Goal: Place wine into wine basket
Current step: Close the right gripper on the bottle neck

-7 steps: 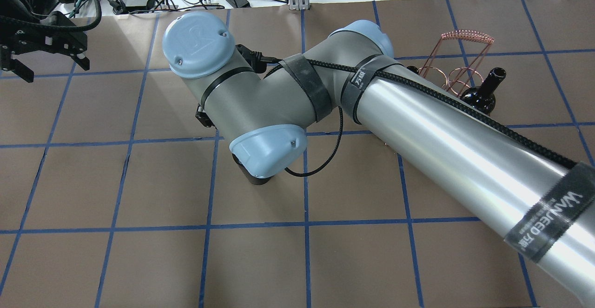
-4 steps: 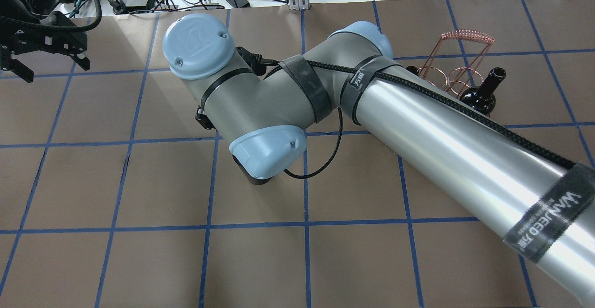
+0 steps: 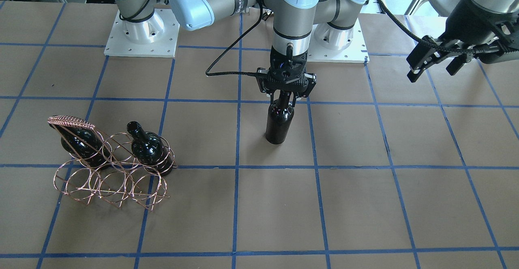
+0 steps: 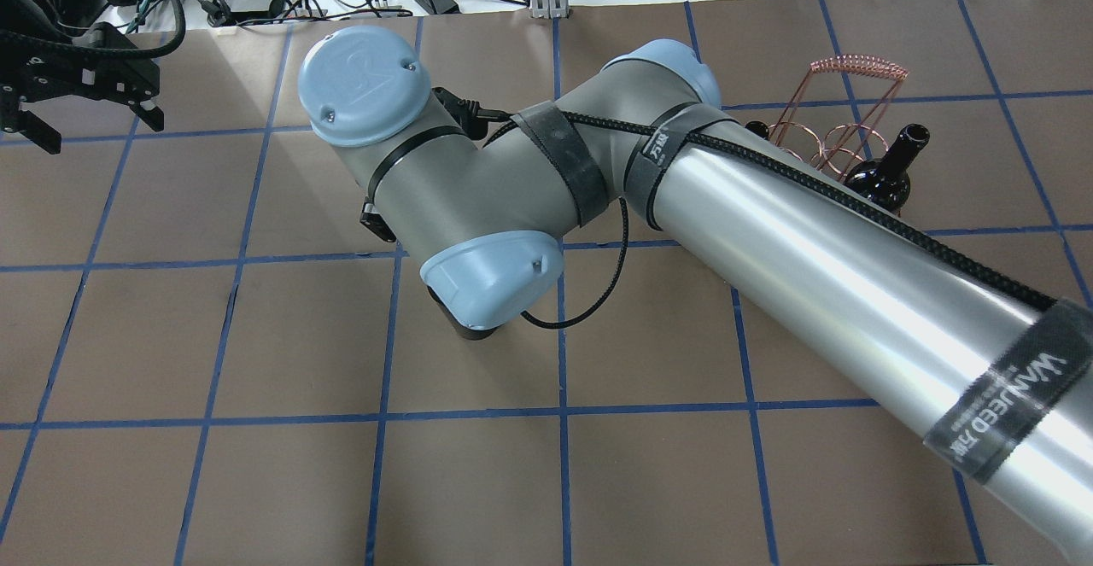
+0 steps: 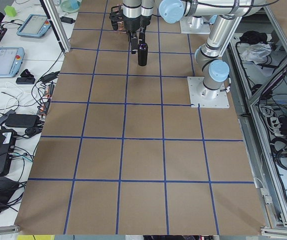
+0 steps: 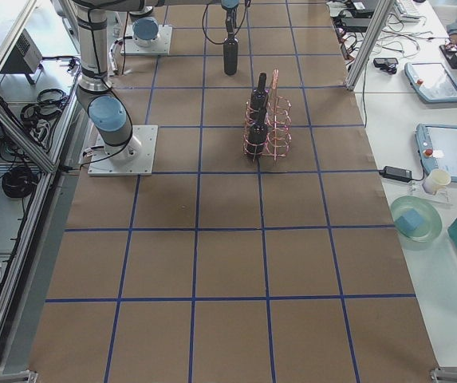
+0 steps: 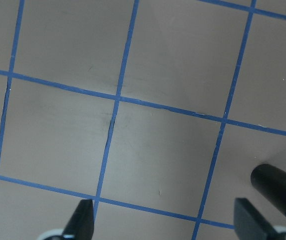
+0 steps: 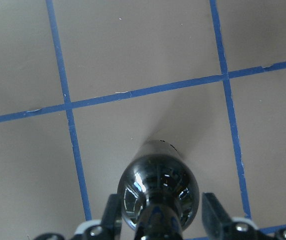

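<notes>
Black wine upright; right fingers parted astride neck; left fingers parted, empty.

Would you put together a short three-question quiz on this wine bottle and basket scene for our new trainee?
1. True or false: the wine basket already holds two bottles.
2. Which arm's jaws sit either side of the neck of the standing wine? A left; B right; C neither.
3. Fill in: ____ of the basket's six rings are empty.
Key: 1 true. 2 B, the right gripper. 3 four.
</notes>
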Controlling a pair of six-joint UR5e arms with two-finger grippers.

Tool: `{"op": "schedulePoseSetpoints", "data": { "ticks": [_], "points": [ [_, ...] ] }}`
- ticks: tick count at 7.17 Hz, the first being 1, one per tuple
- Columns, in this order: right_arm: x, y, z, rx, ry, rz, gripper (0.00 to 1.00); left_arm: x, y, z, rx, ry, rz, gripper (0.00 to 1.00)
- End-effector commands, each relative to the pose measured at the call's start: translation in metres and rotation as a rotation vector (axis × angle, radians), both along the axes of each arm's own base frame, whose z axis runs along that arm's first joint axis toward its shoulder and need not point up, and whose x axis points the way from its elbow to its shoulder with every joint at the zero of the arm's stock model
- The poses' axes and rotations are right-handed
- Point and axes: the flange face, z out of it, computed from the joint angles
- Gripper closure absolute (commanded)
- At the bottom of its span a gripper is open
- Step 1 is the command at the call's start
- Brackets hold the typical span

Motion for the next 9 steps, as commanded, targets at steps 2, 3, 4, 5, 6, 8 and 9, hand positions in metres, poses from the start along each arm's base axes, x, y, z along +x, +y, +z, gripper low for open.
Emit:
{"op": "schedulePoseSetpoints", "data": {
  "ticks": [2, 3, 4, 5, 6, 8, 9],
  "points": [
    [0.002, 0.0017, -0.0035, 0.022, -0.017, -0.003, 0.44, 0.0005, -0.0007, -0.0064, 0.014, 0.004, -0.001, 0.0],
    [0.0018, 0.0022, -0.0027, 0.023, -0.018, -0.002, 0.43, 0.0003, 0.0012, -0.0071, 0.021, 0.003, -0.001, 0.0],
    [0.0017, 0.0023, -0.0029, 0.024, -0.018, -0.004, 0.42, 0.0002, 0.0025, -0.0084, 0.033, 0.003, -0.001, 0.0],
    [0.0026, 0.0044, -0.0039, 0.031, -0.013, -0.004, 0.41, 0.0002, 0.0021, -0.0081, 0.03, 0.004, 0.002, 0.0],
    [0.0027, 0.0042, -0.0036, 0.029, -0.014, 0.0, 0.45, -0.0008, 0.0034, -0.0068, 0.029, 0.002, 0.001, 0.0],
    [0.0024, 0.0046, -0.0042, 0.034, -0.01, 0.002, 0.7, -0.0025, 0.0035, -0.0069, 0.03, 0.004, -0.001, 0.0],
    [0.0035, 0.0058, -0.0046, 0.045, -0.02, 0.004, 0.87, -0.0023, 0.0038, -0.0072, 0.034, 0.002, -0.001, 0.0]
  ]
}}
